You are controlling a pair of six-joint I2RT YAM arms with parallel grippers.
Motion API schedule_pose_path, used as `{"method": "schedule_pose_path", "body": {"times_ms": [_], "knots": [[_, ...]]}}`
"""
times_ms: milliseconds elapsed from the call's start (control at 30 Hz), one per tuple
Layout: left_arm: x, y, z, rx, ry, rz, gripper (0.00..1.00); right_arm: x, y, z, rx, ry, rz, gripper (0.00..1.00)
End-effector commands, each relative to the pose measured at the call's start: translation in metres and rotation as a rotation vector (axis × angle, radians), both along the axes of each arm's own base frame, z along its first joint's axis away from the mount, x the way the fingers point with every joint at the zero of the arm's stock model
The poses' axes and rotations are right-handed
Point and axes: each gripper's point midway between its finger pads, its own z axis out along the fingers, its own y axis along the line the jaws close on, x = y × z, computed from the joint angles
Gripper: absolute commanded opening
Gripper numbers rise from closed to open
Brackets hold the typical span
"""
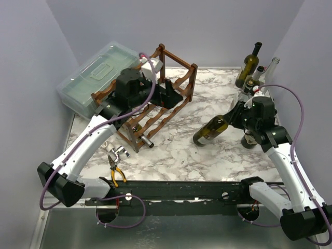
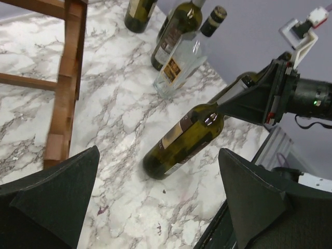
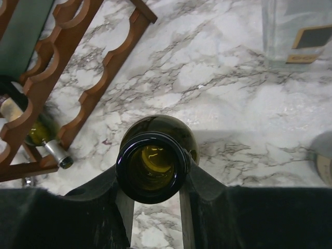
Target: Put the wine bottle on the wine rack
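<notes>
Black fingers [image 3: 104, 218] of the right gripper [image 3: 155, 181] filled the bottom of the wrist view, and they were clamped hard on the neck of the wine bottle [image 3: 155, 127], one on either side, just under its open dark mouth! Seen from above, that bottle sat tilted, neck up in the grip and base low at the marble table [image 1: 176, 150], seemingly resting on it, out on the right half and a little apart from the wine rack [image 1: 192, 83] left of centre. One capped bottle [image 1: 145, 139] lay in the rack's lowest tier, neck poking toward the near edge. Up by the rack, the left gripper [image 2: 158, 153] hung with its jaws spread wide, nothing between them. Past the held bottle, standing bottles [image 1: 249, 65] crowded the far right corner, a clear bottle [image 2: 179, 59] among them. Behind the rack sat a translucent lidded box [image 1: 91, 78], and yellow-handled pliers [image 1: 116, 174] lay near the left arm's base.
</notes>
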Motion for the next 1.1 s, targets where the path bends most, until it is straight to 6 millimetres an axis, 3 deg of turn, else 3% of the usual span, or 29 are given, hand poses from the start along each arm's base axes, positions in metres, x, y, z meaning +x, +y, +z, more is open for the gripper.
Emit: {"method": "schedule_pose_path", "body": {"times_ms": [0, 100, 267, 433, 567, 700, 900, 1067], "knots": [[0.002, -0.015, -0.026, 0.173, -0.022, 0.089, 0.99, 0.004, 0.028, 0.023, 0.177, -0.057, 0.059, 0.01], [-0.002, -0.032, -0.042, 0.235, -0.024, 0.073, 0.99, 0.003, 0.036, 0.025, 0.254, -0.043, 0.052, 0.01], [-0.016, -0.055, -0.085, 0.402, -0.013, 0.055, 0.99, -0.001, 0.048, 0.032, 0.381, -0.037, 0.058, 0.01], [-0.043, -0.073, -0.129, 0.514, -0.014, -0.035, 0.99, -0.006, 0.059, 0.041, 0.45, -0.036, 0.099, 0.01], [-0.066, -0.086, -0.151, 0.547, 0.003, -0.114, 0.99, -0.009, 0.067, 0.045, 0.498, -0.023, 0.133, 0.01], [-0.082, -0.092, -0.162, 0.577, -0.055, -0.157, 0.99, -0.015, 0.075, 0.048, 0.544, -0.022, 0.181, 0.01], [-0.081, -0.089, -0.15, 0.503, -0.135, -0.111, 0.96, -0.02, 0.081, 0.049, 0.562, -0.007, 0.22, 0.01], [-0.071, -0.08, -0.153, 0.536, -0.153, -0.047, 0.99, -0.024, 0.084, 0.055, 0.567, -0.01, 0.253, 0.01]]}}
